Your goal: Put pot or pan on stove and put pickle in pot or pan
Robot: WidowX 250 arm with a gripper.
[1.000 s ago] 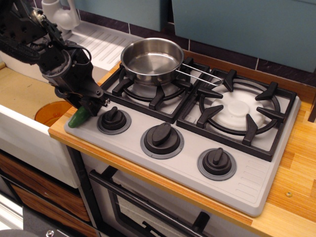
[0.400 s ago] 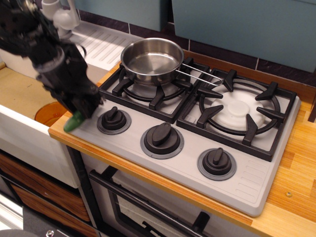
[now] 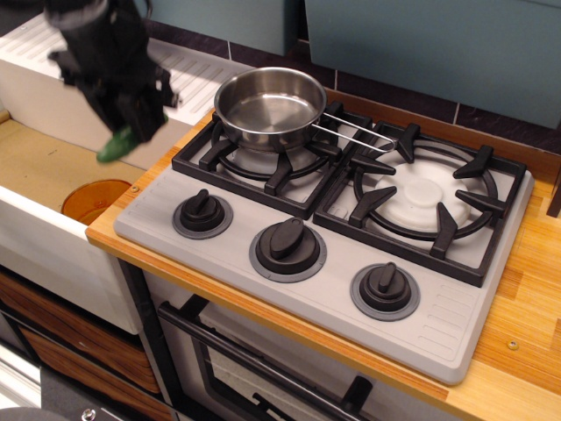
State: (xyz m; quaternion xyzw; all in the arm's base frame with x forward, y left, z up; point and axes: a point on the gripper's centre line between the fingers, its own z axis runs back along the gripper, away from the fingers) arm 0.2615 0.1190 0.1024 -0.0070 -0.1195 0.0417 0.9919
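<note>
On the left burner grate of the grey two-burner cooktop [image 3: 491, 289], a shiny round stainless-steel saucepan [image 3: 270, 105] sits empty, its thin wire handle reaching right. Left of the cooktop, raised over the sink, the blurred black gripper [image 3: 127, 123] grips the small green pickle [image 3: 117, 145]. Below it, an orange round disc [image 3: 92, 200] lies in the beige sink [image 3: 44, 167].

pot [image 3: 270, 107] on stove's [image 3: 342, 289] left burner

gripper [image 3: 130, 123] blurred, pickle [image 3: 115, 146] part hidden
</note>
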